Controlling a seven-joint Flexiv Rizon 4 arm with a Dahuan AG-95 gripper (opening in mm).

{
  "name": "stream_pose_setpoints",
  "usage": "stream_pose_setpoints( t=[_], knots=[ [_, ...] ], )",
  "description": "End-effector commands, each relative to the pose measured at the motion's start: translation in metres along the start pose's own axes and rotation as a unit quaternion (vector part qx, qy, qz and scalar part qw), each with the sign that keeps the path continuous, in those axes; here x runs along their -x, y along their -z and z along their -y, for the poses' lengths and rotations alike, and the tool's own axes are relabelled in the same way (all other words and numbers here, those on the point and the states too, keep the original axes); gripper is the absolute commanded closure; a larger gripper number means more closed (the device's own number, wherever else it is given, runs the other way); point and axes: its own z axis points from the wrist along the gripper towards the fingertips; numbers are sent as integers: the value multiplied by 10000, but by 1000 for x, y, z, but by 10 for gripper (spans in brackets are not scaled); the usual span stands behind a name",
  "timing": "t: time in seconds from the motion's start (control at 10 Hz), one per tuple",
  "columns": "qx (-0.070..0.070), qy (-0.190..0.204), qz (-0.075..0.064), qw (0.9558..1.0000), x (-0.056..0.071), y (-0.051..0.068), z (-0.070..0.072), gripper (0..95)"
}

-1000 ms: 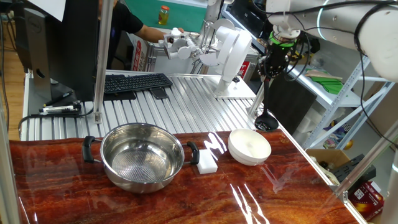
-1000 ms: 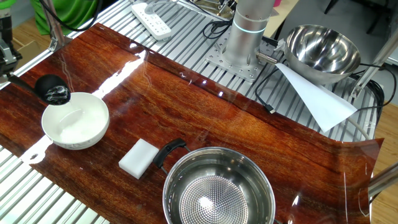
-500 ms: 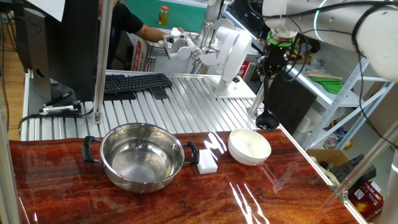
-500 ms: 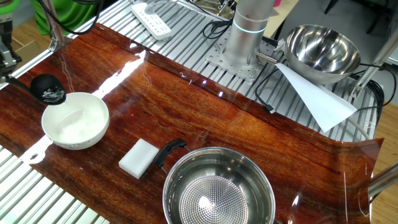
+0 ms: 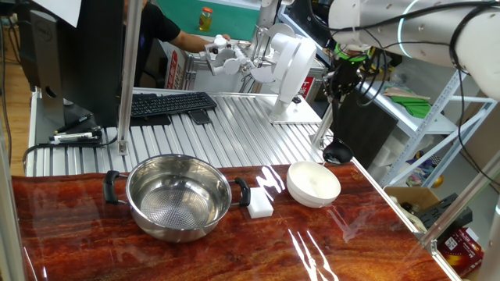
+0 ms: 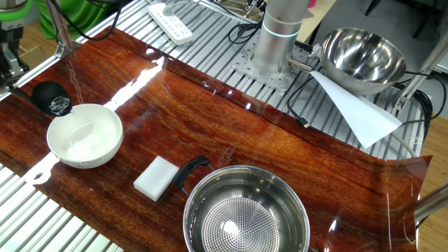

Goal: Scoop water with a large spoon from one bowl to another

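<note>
The black ladle hangs from my gripper (image 5: 337, 86), which is shut on the top of its thin handle. The ladle's cup (image 5: 337, 152) sits just beyond the far right rim of the small white bowl (image 5: 312, 198), outside it and slightly above table level. In the other fixed view the cup (image 6: 50, 98) is up and left of the white bowl (image 6: 77, 159), and my gripper (image 6: 10, 61) shows at the left edge. The steel bowl with black side handles (image 5: 156, 183) stands left of the white bowl, with a dotted bottom (image 6: 245, 183).
A white rectangular block (image 5: 260, 203) lies between the two bowls, also seen in the other fixed view (image 6: 158, 177). A second plain steel bowl (image 6: 362, 52), the arm's base (image 6: 278, 42) and a power strip (image 6: 170, 21) stand on the slatted metal behind. A keyboard (image 5: 168, 103) lies at the back.
The ladle's cup has drifted away from the white bowl's rim, outward and slightly up, with my gripper still shut on the handle. The bowls and block have not moved.
</note>
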Motion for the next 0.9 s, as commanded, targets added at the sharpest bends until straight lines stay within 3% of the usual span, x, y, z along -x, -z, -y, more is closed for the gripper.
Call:
stream_pose_setpoints(
  t=[0.1, 0.9],
  knots=[
    [-106, 33, 66, 9999, -2, 0, 1, 950],
    [-420, 131, 214, 9988, -2, 0, 1, 950]
  ],
)
